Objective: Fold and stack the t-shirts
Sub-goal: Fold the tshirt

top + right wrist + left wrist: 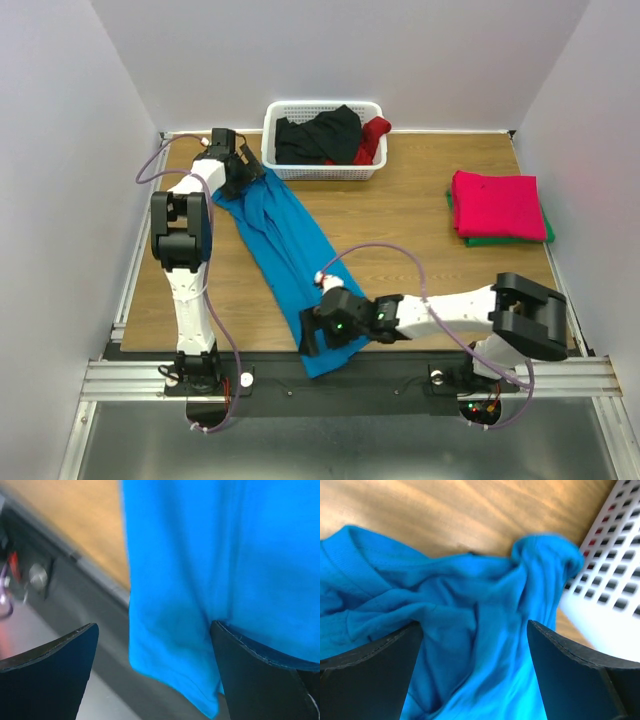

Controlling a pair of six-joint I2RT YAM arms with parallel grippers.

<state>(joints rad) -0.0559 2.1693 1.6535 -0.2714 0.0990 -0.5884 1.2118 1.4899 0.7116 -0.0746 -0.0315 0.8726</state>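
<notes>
- Top external view: a bright turquoise-blue t-shirt [280, 240] lies stretched out in a long band on the wooden surface [400, 260]. One end lies just beside the left front corner of the white lattice basket [325, 170], and the band runs diagonally away from it to the near edge, where the far end hangs over.
- The left tool [245, 170] sits at the shirt end closest to the basket. Its wrist view shows both dark fingers [380, 655] spread wide, with bunched blue cloth and the ribbed collar between them; nothing is pinched.
- The right tool [318, 335] is at the shirt end farthest from the basket, over the overhanging hem. Its jaws also stand wide apart, with blue cloth beneath them and no grip on it; whether they touch the cloth I cannot tell.
- Inside the basket lie a crumpled black t-shirt [315, 135] and, on its right, a dark red t-shirt [372, 140] spilling over the rim.
- To the right of the basket and well apart from it, a folded magenta-red t-shirt [497, 203] rests on top of a folded green t-shirt [500, 240], of which only the edges show.
</notes>
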